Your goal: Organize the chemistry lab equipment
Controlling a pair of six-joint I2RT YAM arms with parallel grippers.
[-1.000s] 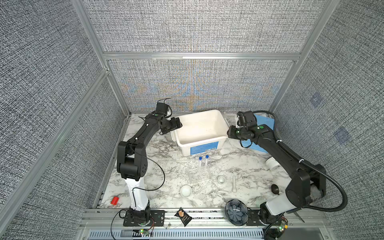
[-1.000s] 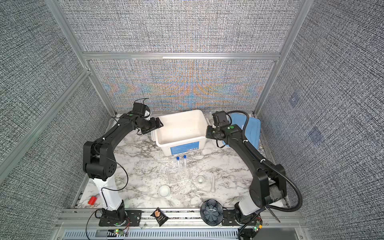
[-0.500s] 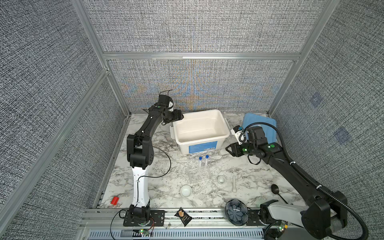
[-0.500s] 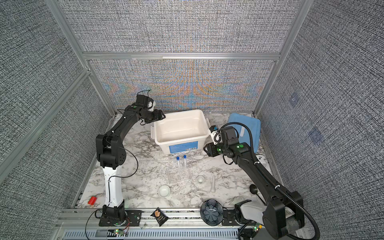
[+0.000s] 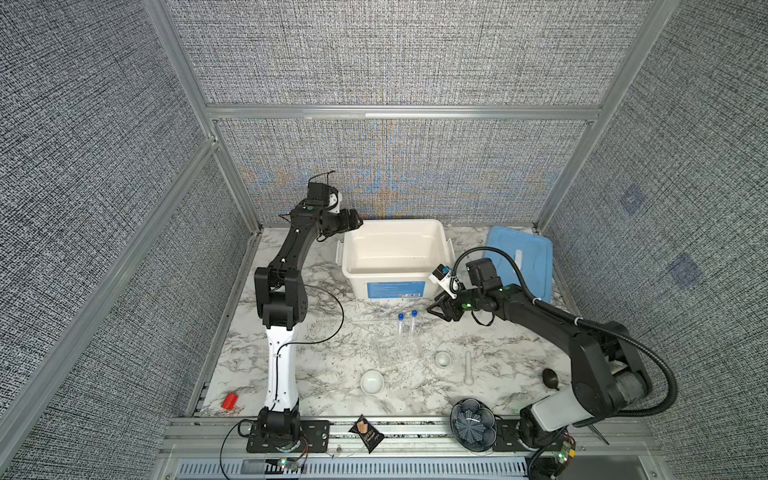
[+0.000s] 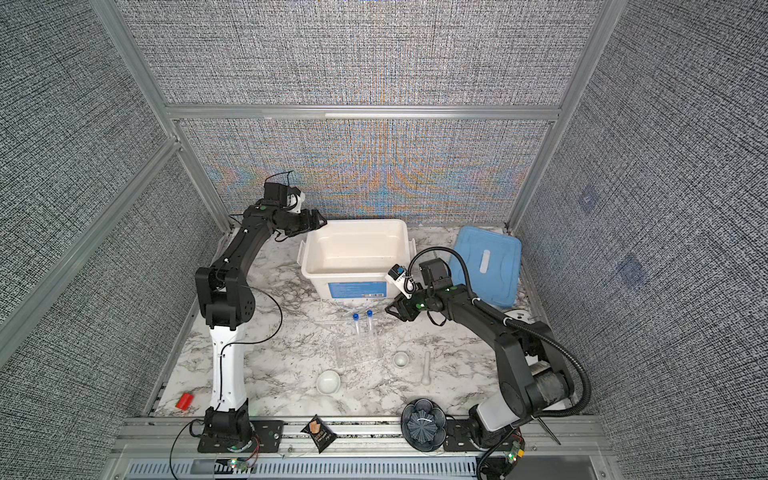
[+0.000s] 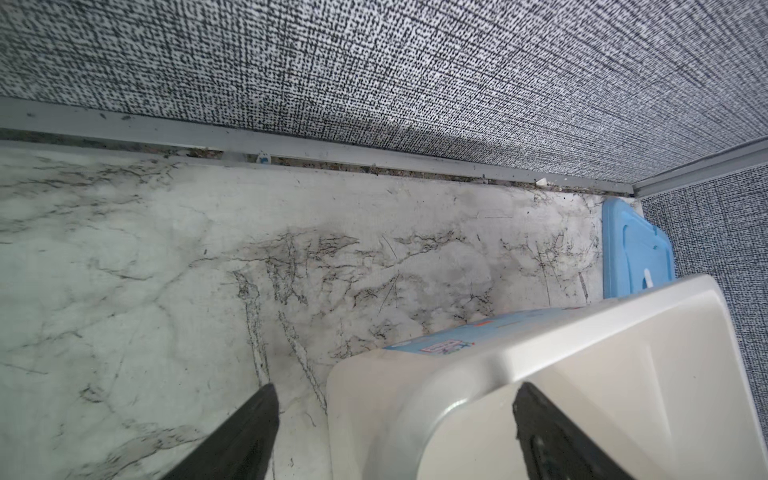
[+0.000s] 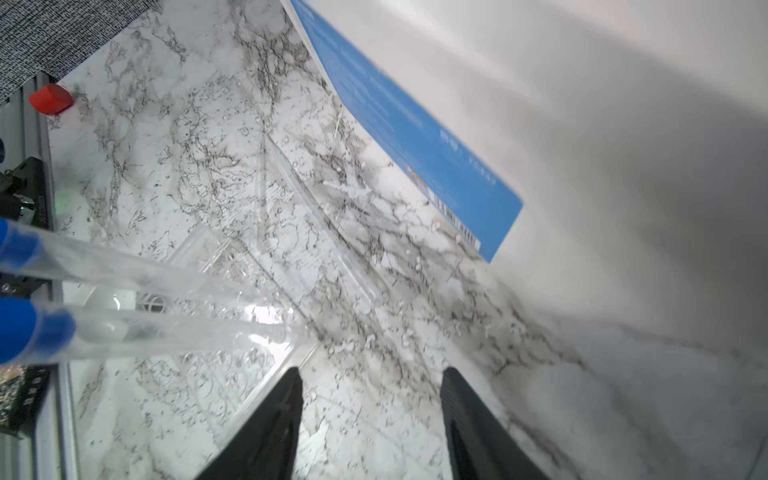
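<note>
The right gripper (image 8: pixel 370 372) hangs parted and empty above the marble tabletop (image 8: pixel 166 104), the clear plastic rack (image 8: pixel 232 374) holding two slim clear blue-capped tubes (image 8: pixel 145 270) just beside one finger. On its other side the white plastic tub (image 8: pixel 623 166) bears a blue barcoded label (image 8: pixel 407 133), print too blurred to read. The left gripper (image 7: pixel 395 388) gapes wide astride the tub's corner, contact unclear.

On the marble table (image 5: pixel 324 374) 1 white tub (image 5: pixel 395 249) stands at the back with 1 blue lid (image 5: pixel 521 262) beside it and 1 red thing (image 5: pixel 229 401) near the front, while 1 black packet (image 5: pixel 366 432) and 1 dark blue bowl (image 5: pixel 473 424) sit on the metal rail (image 5: pixel 415 424).
</note>
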